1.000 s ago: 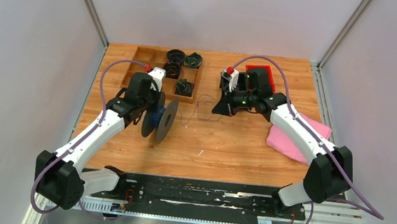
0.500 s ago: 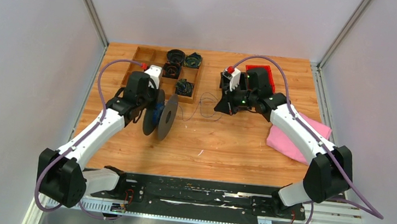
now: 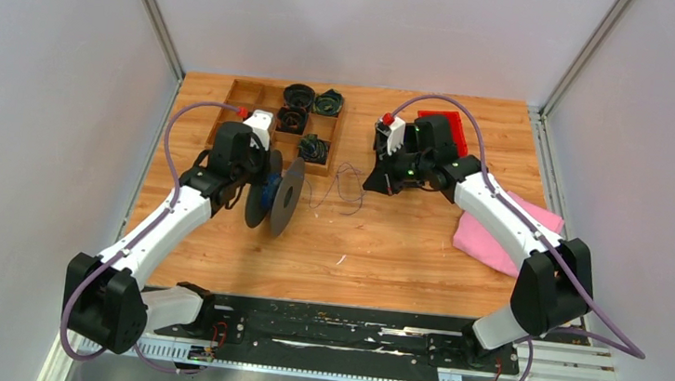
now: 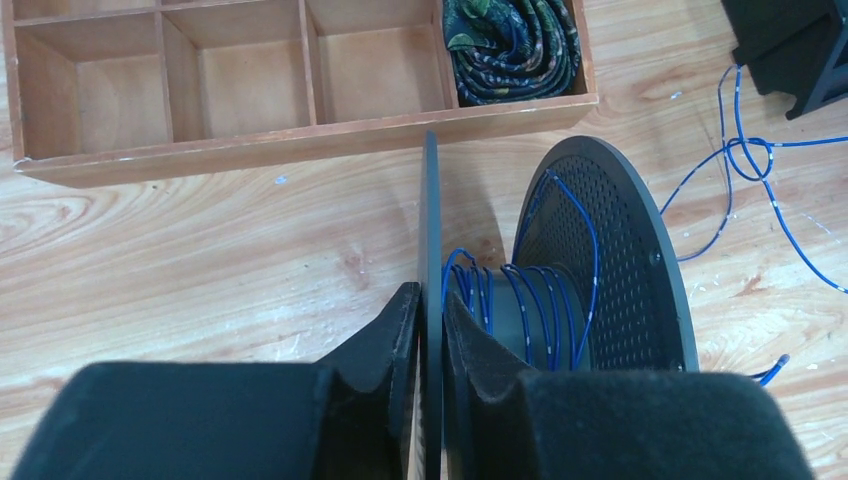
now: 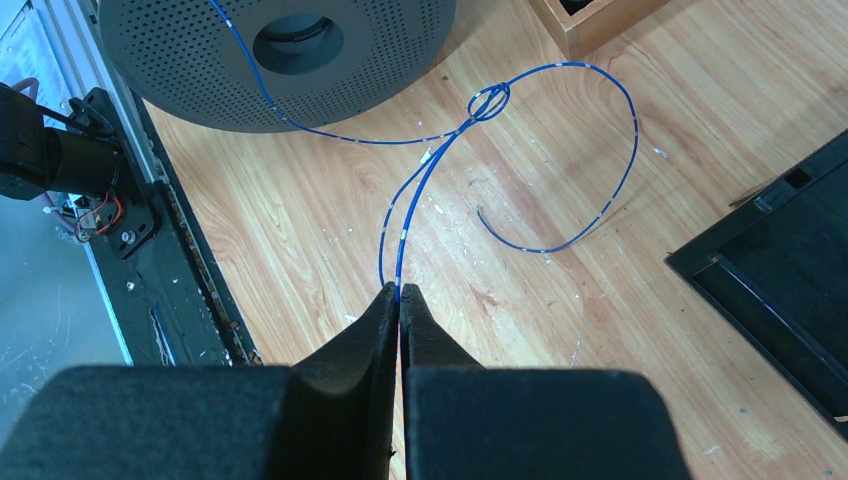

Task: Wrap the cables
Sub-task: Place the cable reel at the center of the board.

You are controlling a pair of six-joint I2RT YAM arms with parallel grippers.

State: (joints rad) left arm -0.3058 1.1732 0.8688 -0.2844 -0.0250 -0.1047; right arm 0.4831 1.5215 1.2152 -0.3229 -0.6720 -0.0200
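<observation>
A big grey spool (image 3: 275, 196) stands on edge on the table, left of centre. Thin blue cable (image 4: 540, 310) lies in a few turns round its hub. My left gripper (image 4: 432, 295) straddles the spool's near flange (image 4: 431, 200), both pad tips against it and thin slivers of wood showing lower down. The loose cable (image 5: 488, 102) runs from the perforated flange (image 5: 200, 60) across the wood, crosses itself in a small knot and loops round. My right gripper (image 5: 399, 290) is shut on the cable well above the table, right of the spool (image 3: 379, 183).
A wooden compartment tray (image 3: 229, 110) sits behind the spool and holds black coiled bundles (image 3: 309, 104). A red box (image 3: 448, 122) and a pink cloth (image 3: 506, 239) lie on the right. The black base rail (image 3: 330, 330) runs along the near edge.
The left arm has shifted the spool slightly away from the near edge. The right gripper has drifted a little left, and the cable loop between them hangs slacker.
</observation>
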